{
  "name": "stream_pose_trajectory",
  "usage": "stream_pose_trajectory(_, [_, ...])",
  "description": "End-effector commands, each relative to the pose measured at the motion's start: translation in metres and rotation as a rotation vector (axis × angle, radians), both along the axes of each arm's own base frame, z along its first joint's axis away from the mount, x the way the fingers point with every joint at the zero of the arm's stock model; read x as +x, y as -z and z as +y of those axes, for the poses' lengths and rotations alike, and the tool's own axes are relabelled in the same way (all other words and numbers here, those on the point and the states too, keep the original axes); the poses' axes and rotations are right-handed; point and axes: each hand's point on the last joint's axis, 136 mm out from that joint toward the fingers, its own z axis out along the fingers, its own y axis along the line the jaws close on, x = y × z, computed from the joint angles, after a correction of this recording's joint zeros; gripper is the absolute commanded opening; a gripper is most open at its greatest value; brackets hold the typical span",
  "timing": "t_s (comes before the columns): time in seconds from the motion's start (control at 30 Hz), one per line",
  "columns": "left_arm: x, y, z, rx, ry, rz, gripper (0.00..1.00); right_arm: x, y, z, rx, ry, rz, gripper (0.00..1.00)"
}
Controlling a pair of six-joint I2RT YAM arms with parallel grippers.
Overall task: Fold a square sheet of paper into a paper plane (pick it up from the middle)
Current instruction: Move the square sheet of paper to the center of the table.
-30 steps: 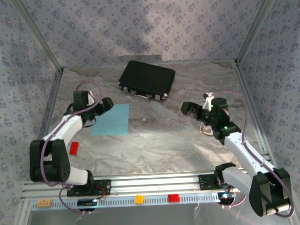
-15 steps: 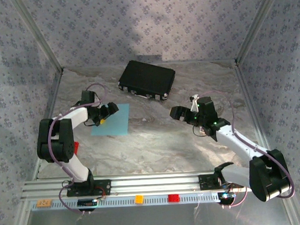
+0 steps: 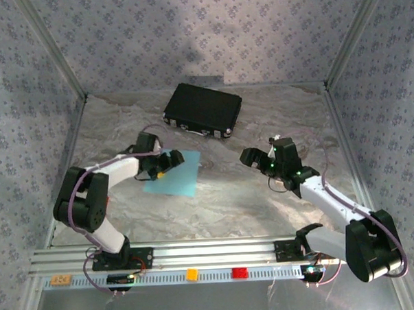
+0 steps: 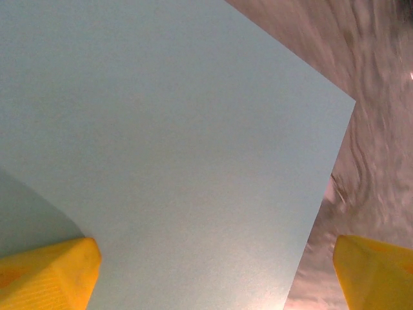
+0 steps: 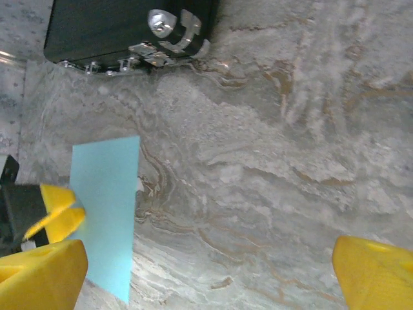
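Observation:
The square sheet of paper (image 3: 177,175) lies flat and slightly turned on the marbled table, light blue, left of centre. My left gripper (image 3: 159,168) is low over its left part, open. In the left wrist view the paper (image 4: 168,148) spreads between the wide-apart yellow fingertips (image 4: 45,274) of the left gripper (image 4: 213,278). My right gripper (image 3: 252,157) hovers open to the right of the sheet, with bare table under it. The right wrist view has the paper (image 5: 106,213) at the left, and the right gripper (image 5: 206,274) holds nothing.
A black rectangular case (image 3: 203,110) lies at the back centre, its latches (image 5: 171,29) facing the front. Patterned walls close the back and both sides. Small orange (image 3: 191,274) and red (image 3: 239,271) bricks sit on the front rail.
My left gripper swung right and down onto the sheet, and the sheet slid right and turned a little. The right gripper came left towards the sheet.

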Motion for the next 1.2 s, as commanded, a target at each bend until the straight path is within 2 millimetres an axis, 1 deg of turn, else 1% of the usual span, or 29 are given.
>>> stream_pose_trajectory(0.0, [-0.041,0.022,-0.015,0.052,-0.054,0.121,0.94,-0.003,0.004,-0.01,0.036,0.069,0.009,0.99])
stream_pose_trajectory(0.07, [-0.044,0.01,-0.031,0.07,-0.045,0.08,0.94,-0.007,0.003,-0.01,0.043,0.064,-0.001,0.99])
stream_pose_trajectory(0.13, [-0.04,-0.01,-0.044,0.071,-0.005,0.019,0.95,-0.009,0.001,-0.011,0.049,0.062,-0.013,0.99])
stream_pose_trajectory(0.2, [-0.033,-0.031,-0.046,0.107,0.038,-0.049,0.97,-0.012,-0.002,-0.01,0.057,0.053,-0.03,0.99])
stream_pose_trajectory(0.27, [-0.024,-0.05,-0.045,0.157,0.12,-0.123,1.0,-0.014,-0.006,-0.01,0.068,0.051,-0.046,0.99])
stream_pose_trajectory(0.37, [-0.022,-0.056,-0.043,0.227,0.268,-0.127,1.0,-0.016,-0.011,-0.005,0.081,0.016,-0.068,0.99])
stream_pose_trajectory(0.47, [-0.026,-0.047,-0.049,0.203,0.4,-0.063,0.99,-0.017,-0.016,0.003,0.097,-0.023,-0.082,0.99])
stream_pose_trajectory(0.57, [-0.032,-0.036,-0.054,0.178,0.468,-0.005,0.97,-0.018,-0.018,0.009,0.105,-0.049,-0.089,0.99])
stream_pose_trajectory(0.7, [-0.037,-0.022,-0.054,0.174,0.479,0.057,0.97,-0.019,-0.018,0.014,0.101,-0.061,-0.083,0.99])
stream_pose_trajectory(0.8, [-0.043,-0.011,-0.056,0.157,0.466,0.098,0.95,-0.019,-0.015,0.013,0.089,-0.05,-0.073,0.99])
stream_pose_trajectory(0.9, [-0.047,0.0,-0.053,0.177,0.421,0.136,0.96,-0.018,-0.011,0.006,0.072,-0.007,-0.053,0.99])
stream_pose_trajectory(0.97, [-0.049,0.005,-0.056,0.156,0.383,0.15,0.96,-0.016,-0.003,-0.007,0.04,0.08,-0.018,0.99])
stream_pose_trajectory(1.07, [-0.05,0.013,-0.058,0.171,0.335,0.17,0.95,-0.018,-0.001,-0.017,0.004,0.118,-0.006,0.99])
stream_pose_trajectory(1.13, [-0.052,0.017,-0.063,0.171,0.298,0.181,0.95,-0.019,0.001,-0.024,-0.013,0.154,0.002,0.99])
stream_pose_trajectory(1.17, [-0.053,0.019,-0.069,0.161,0.283,0.184,0.95,-0.021,0.002,-0.028,-0.021,0.168,0.005,0.99])
